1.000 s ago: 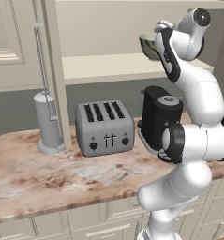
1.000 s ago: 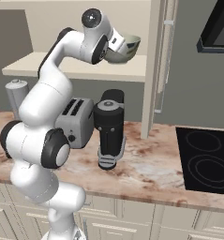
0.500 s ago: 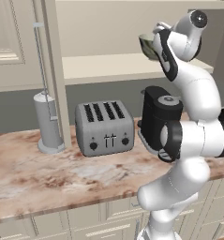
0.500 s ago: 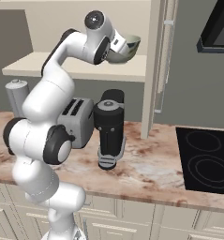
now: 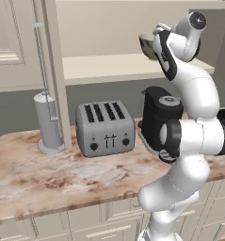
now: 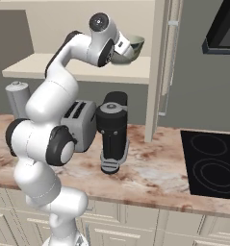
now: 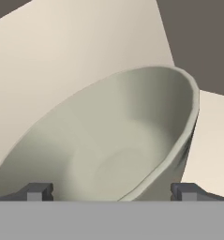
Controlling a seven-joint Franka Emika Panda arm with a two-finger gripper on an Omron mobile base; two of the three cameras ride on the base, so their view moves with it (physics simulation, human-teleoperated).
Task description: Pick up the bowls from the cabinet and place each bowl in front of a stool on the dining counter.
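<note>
Gripper (image 7: pixel 111 191) at cabinet shelf (image 5: pixel 109 66) level, jaws spread wide w/ grey-green bowl (image 7: pixel 118 145) tilted betw. fingertips, above coffee machine (image 6: pixel 111 129) & toaster (image 5: pixel 106 127).

A long pinkish-brown marble worktop (image 5: pixel 48 174) is seen along a flat grey wall (image 5: pixel 20 113). Cream drawers (image 6: pixel 184 230) are fitted under it. A silver four-slot toaster (image 5: pixel 104 128) is set near the middle, with a grey round canister (image 5: pixel 49 128) to its left and a black coffee machine (image 6: pixel 112 129) to its right. A black glass cooktop (image 6: pixel 210 166) is set into the far right.
</note>
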